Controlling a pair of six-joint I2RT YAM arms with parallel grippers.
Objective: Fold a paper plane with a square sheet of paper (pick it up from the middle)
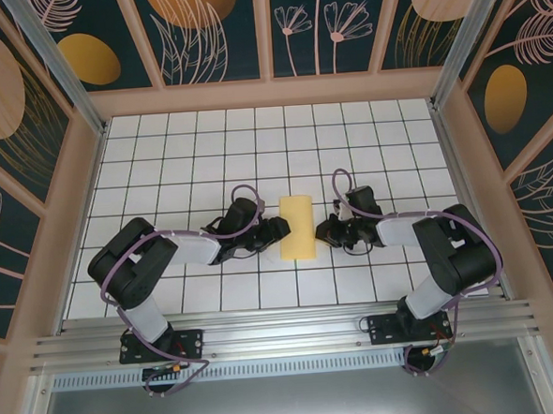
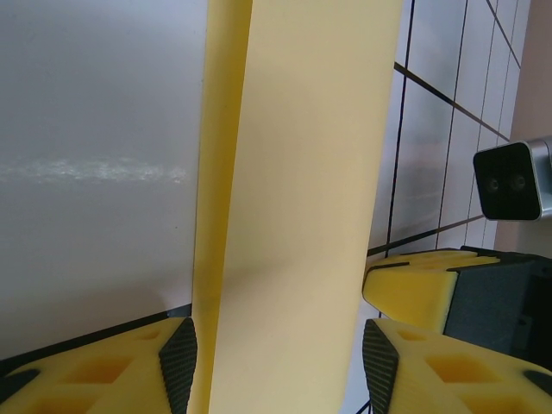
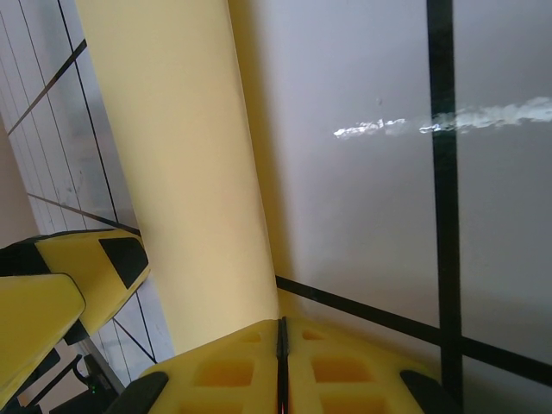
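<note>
The square sheet of paper [image 1: 297, 227] lies folded over into a narrow pale-yellow strip on the white grid table, between the two arms. It is about one tile wide and two long. In the left wrist view the strip [image 2: 293, 198] shows two layers, the upper one curved over. My left gripper [image 1: 278, 229] sits at the strip's left side, open, with the strip running between its black pads [image 2: 178, 362] and a slim gap at each. My right gripper [image 1: 324, 230] is at the strip's right side, shut. Its joined fingertips [image 3: 279, 345] meet the paper's edge [image 3: 172, 172].
The white tiled tabletop [image 1: 189, 156] is ringed by a wooden frame with patterned panels. A metal rail [image 1: 284, 333] runs along the near edge by the arm bases. The right gripper's yellow fingers [image 2: 418, 285] and its camera [image 2: 513, 181] stand close beside the strip.
</note>
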